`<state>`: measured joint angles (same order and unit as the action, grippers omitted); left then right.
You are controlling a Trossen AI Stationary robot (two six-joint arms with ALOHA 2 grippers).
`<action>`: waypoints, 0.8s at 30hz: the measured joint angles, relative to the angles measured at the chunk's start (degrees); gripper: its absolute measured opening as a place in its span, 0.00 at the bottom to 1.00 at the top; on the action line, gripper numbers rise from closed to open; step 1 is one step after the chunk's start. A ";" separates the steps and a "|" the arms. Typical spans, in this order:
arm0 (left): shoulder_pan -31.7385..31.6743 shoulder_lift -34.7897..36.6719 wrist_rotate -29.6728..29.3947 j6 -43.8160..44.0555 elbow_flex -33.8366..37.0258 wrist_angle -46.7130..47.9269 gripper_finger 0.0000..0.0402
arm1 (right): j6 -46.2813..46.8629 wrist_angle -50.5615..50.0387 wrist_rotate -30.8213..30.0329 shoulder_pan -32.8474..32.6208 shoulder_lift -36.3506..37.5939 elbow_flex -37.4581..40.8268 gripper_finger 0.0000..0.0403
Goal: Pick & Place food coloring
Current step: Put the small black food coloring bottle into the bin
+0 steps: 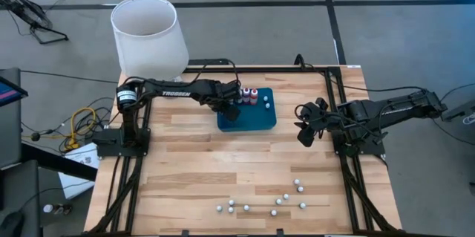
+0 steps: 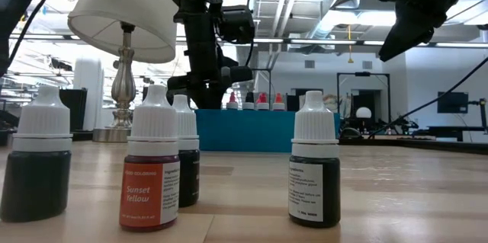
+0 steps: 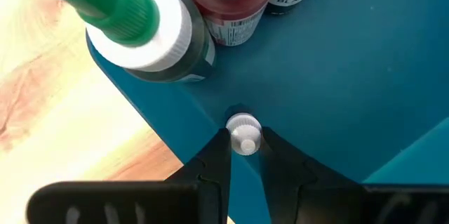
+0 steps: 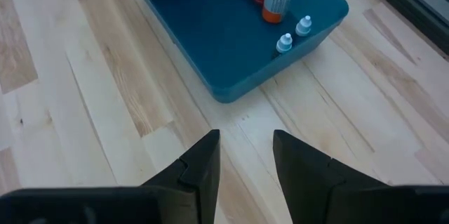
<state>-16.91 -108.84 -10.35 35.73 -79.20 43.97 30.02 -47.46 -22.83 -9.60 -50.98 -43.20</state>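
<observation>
Pinched the white cap of a small bottle (image 3: 243, 134) in the left gripper (image 3: 243, 147), fingers pressed to both sides of it, low over the left part of the teal tray (image 1: 256, 123) at the table's far middle. Judged a thin hold: only the tips on a narrow, rounded cap, so likely to slip or tilt on any quick lift or release. Stood close by the tray's left edge, so could topple onto the wood if let go crooked. Risked also a knock against the green-nozzled bottle (image 3: 140, 27) and the red bottle (image 3: 231, 6) just beside, given a careless swing of the wrist.

Kept the right gripper (image 4: 245, 147) off to the right of the tray, above bare table, jaws spread and holding nothing. Left a scatter of loose bottles (image 1: 274, 203) near the front right, well apart from the tray. Noted a white-shaded lamp (image 1: 148, 36) at the far left corner, close behind the left arm.
</observation>
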 joint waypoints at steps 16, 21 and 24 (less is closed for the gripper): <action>-0.82 -0.02 1.03 -0.48 2.85 -2.15 0.13 | 0.04 0.00 0.02 0.01 0.00 0.02 0.30; -0.87 -0.02 0.84 -0.35 2.97 -2.42 0.13 | 0.04 0.00 0.02 -0.01 0.00 0.02 0.30; -0.87 -0.02 0.68 -0.42 2.98 -2.56 0.13 | 0.04 0.00 0.02 0.01 0.00 0.02 0.30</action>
<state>-17.78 -108.86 -9.67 35.31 -76.22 41.41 30.06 -47.46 -22.81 -9.58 -50.98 -43.18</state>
